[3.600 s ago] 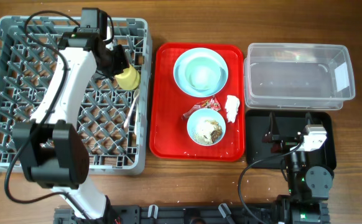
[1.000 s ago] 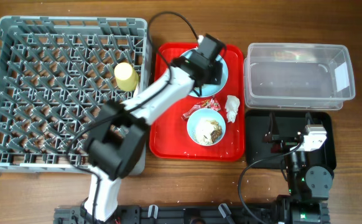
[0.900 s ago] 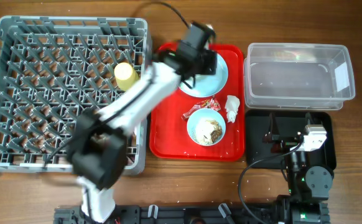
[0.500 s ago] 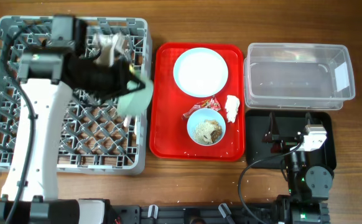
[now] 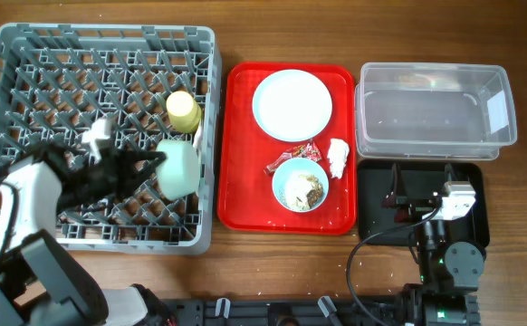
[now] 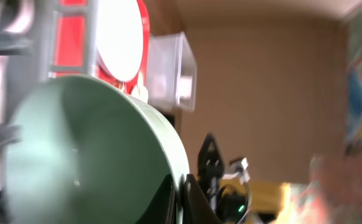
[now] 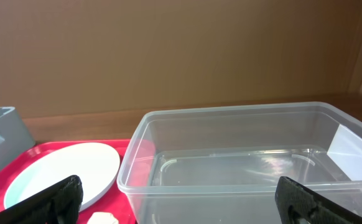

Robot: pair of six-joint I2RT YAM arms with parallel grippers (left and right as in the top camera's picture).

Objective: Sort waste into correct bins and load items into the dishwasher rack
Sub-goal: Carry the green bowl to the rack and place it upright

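Observation:
My left gripper (image 5: 158, 168) is shut on the rim of a pale mint bowl (image 5: 180, 169), held on its side over the right part of the grey dishwasher rack (image 5: 28, 54). In the left wrist view the bowl (image 6: 88, 155) fills the lower left of the frame with the jaws (image 6: 182, 194) pinching its edge. A yellow cup (image 5: 184, 110) stands in the rack. On the red tray lie the pale blue plate (image 5: 292, 103), a second bowl (image 5: 301, 188) with brown scraps, the red-and-white wrapper (image 5: 301, 155) and the white tissue (image 5: 339, 156). My right gripper (image 5: 399, 193) is open and empty over the black tray (image 5: 474, 181).
The clear tub (image 5: 435, 109) stands behind the black tray; it also shows in the right wrist view (image 7: 243, 155), with the plate (image 7: 63, 171) to its left. The red serving tray (image 5: 245, 190) sits between the rack and the bins. Fork and spoon are hidden.
My left arm lifted the mint bowl off the plate, carried it left over the rack and has swung down to the rack's lower right. The right arm has not moved.

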